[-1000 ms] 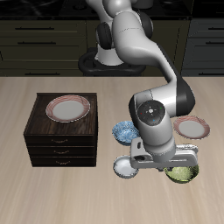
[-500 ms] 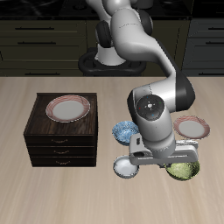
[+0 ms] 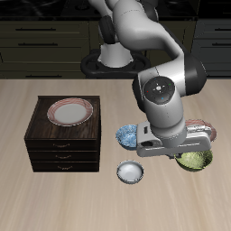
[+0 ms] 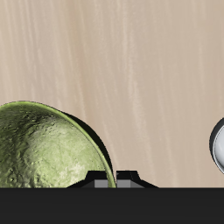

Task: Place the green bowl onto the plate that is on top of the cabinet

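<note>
The green bowl (image 3: 195, 161) hangs in my gripper (image 3: 185, 155), which is shut on its rim and holds it a little above the table near the front edge. In the wrist view the green bowl (image 4: 45, 149) fills the lower-left part of the frame. The plate (image 3: 69, 112), pink-rimmed with a white centre, lies on top of the dark-brown cabinet (image 3: 61, 149), well away across the table from the gripper. My fingertips are mostly hidden by the hand and the bowl.
A blue patterned bowl (image 3: 126, 135) sits beside the cabinet, a small white bowl (image 3: 131, 171) nearer the front edge, also in the wrist view (image 4: 219, 144). A second pink-rimmed plate (image 3: 207, 133) lies on the table just behind the held bowl.
My gripper has risen and drawn back from the table's front edge, and the green bowl has come up off the table with it. The other dishes have not moved.
</note>
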{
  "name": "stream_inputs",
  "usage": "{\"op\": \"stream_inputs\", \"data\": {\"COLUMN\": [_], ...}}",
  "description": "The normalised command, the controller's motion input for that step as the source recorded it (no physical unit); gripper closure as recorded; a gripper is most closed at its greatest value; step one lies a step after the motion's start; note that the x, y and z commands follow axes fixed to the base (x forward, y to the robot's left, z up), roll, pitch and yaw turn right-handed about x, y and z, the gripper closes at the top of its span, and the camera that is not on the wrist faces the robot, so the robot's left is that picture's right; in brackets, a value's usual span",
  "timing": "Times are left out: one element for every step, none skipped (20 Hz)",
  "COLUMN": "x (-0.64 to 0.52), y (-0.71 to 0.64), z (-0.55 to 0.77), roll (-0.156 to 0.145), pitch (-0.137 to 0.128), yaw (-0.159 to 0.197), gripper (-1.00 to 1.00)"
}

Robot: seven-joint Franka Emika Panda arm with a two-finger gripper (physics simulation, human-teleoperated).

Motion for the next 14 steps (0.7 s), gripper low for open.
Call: {"op": "stream_inputs", "data": {"x": [-0.28,-0.27,-0.17,-0.16,-0.24,-0.23,-0.25,-0.15,-0.24,-0.23,-0.12,-0.15,-0.11,-0.17], "y": [0.07,0.06,-0.03,0.03,-0.08,-0.09,-0.10,-0.11,-0.13,-0.22,-0.11,-0.19,-0.11,-0.19], "z": [0.51,0.49,0.44,0.41,0.66,0.59,0.57,0.43,0.53,0.63,0.35,0.43,0.32,0.40], "roll": [0.052,0.002,-0.005,0.011,-0.010,-0.023,0.033,-0.033,0.001,-0.029,0.010,-0.032,-0.044,-0.028], "pitch": [-0.054,-0.090,-0.049,-0.041,-0.080,-0.084,-0.062,-0.070,-0.058,-0.063,-0.045,-0.062,-0.054,-0.032], "yaw": [0.007,0.091,0.020,0.020,0.040,0.036,-0.019,0.033,0.003,0.013,0.012,0.045,0.033,0.006], "gripper": [1.00,1.00,1.00,1.00,1.00,1.00,1.00,1.00,1.00,1.00,1.00,1.00,1.00,1.00]}}
